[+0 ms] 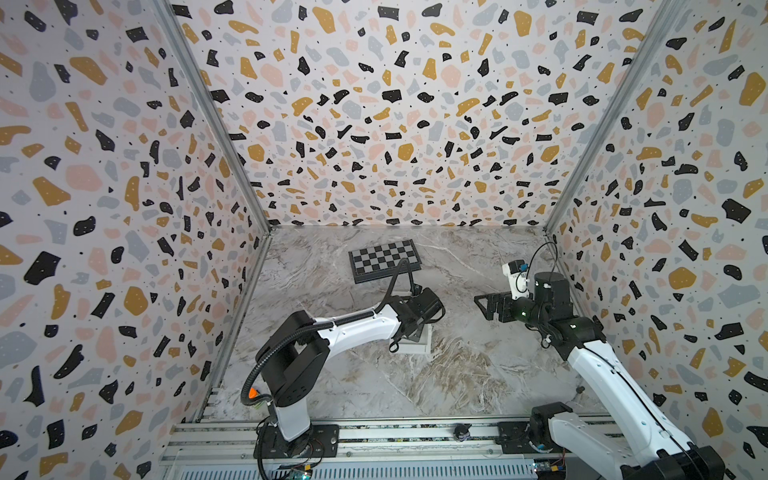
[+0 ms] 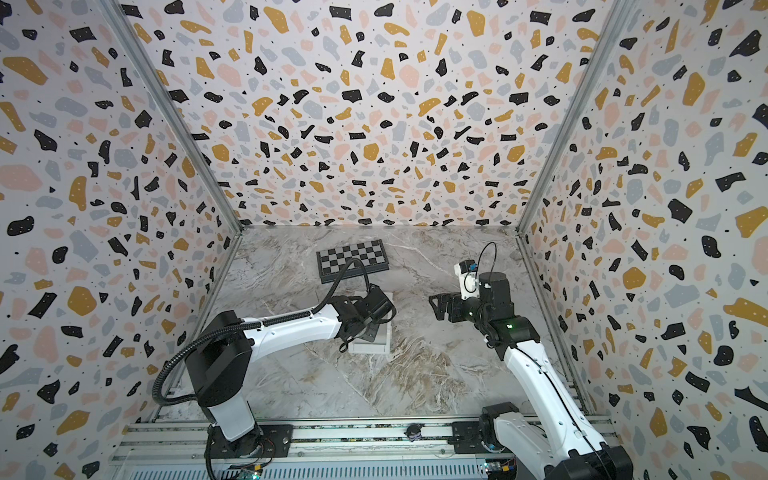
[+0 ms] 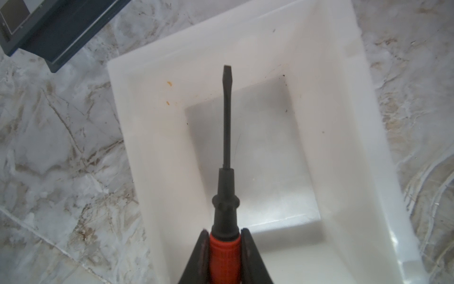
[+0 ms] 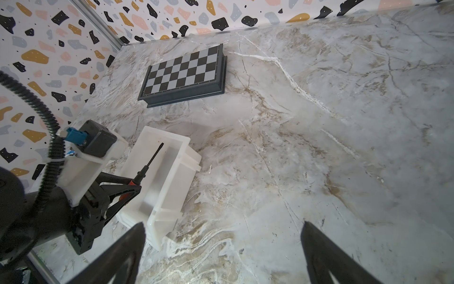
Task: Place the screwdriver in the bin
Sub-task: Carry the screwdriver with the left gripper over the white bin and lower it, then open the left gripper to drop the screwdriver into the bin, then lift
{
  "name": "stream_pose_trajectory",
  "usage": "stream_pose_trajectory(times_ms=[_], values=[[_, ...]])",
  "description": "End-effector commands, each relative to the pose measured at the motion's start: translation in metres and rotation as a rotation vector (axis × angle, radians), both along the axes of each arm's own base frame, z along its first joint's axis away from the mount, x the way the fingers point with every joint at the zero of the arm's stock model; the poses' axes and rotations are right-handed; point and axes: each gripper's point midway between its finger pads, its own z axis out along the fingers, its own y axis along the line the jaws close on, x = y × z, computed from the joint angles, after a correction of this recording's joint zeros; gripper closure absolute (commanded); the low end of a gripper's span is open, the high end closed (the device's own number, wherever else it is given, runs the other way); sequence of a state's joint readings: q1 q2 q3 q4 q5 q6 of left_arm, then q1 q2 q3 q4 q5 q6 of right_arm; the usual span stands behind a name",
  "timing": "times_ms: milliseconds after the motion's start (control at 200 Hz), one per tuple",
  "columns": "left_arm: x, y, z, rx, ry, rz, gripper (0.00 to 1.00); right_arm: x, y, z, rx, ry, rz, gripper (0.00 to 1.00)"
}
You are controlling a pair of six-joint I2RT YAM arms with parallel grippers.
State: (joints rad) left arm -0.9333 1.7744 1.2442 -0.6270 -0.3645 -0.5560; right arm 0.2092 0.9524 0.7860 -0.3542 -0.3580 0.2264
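Observation:
My left gripper (image 3: 224, 232) is shut on the red-orange handle of the screwdriver (image 3: 226, 196). Its black shaft points out over the white bin (image 3: 152, 73), with the flat tip above the far inner wall. In the right wrist view the screwdriver (image 4: 149, 161) hangs above the open bin (image 4: 172, 182), not touching its floor. In both top views the left wrist covers the jaws, and only part of the bin (image 1: 419, 347) shows beneath it. My right gripper (image 4: 222, 226) stands open and empty over bare marble, to the right of the bin, and shows in a top view as right gripper (image 1: 480, 301).
A black-and-grey chessboard (image 1: 384, 259) lies behind the bin near the back wall, and appears in the right wrist view as chessboard (image 4: 184, 73). Patterned walls close the table on three sides. A metal rail (image 1: 374, 440) runs along the front edge.

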Motion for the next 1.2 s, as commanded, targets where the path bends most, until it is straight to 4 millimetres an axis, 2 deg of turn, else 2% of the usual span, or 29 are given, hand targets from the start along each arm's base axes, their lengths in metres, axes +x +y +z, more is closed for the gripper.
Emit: stream_pose_trajectory(times_ms=[0,330,676,811,921,1011,1197], values=[[0.002,-0.008,0.002,0.013,-0.011,-0.046,0.99,-0.006,0.001,0.000,0.008,0.005,0.014,0.01],[0.000,-0.012,-0.019,0.097,0.010,-0.077,0.94,-0.007,-0.001,0.001,0.008,0.006,0.009,0.01],[0.002,-0.009,-0.024,0.117,0.007,-0.061,0.81,-0.006,0.000,0.003,0.013,0.004,0.012,0.01],[0.002,-0.013,-0.024,0.100,0.014,-0.060,0.64,-0.006,-0.001,0.005,0.012,0.001,0.010,0.01],[0.004,-0.016,-0.020,0.088,0.006,-0.057,0.53,-0.006,-0.001,0.006,0.012,0.000,0.008,0.01],[0.006,-0.017,-0.013,0.081,-0.008,-0.050,0.50,-0.006,-0.001,0.007,0.010,-0.002,0.007,0.01],[0.017,-0.033,0.028,-0.013,-0.070,-0.046,0.49,-0.007,-0.002,0.009,0.010,-0.006,0.004,0.01]])
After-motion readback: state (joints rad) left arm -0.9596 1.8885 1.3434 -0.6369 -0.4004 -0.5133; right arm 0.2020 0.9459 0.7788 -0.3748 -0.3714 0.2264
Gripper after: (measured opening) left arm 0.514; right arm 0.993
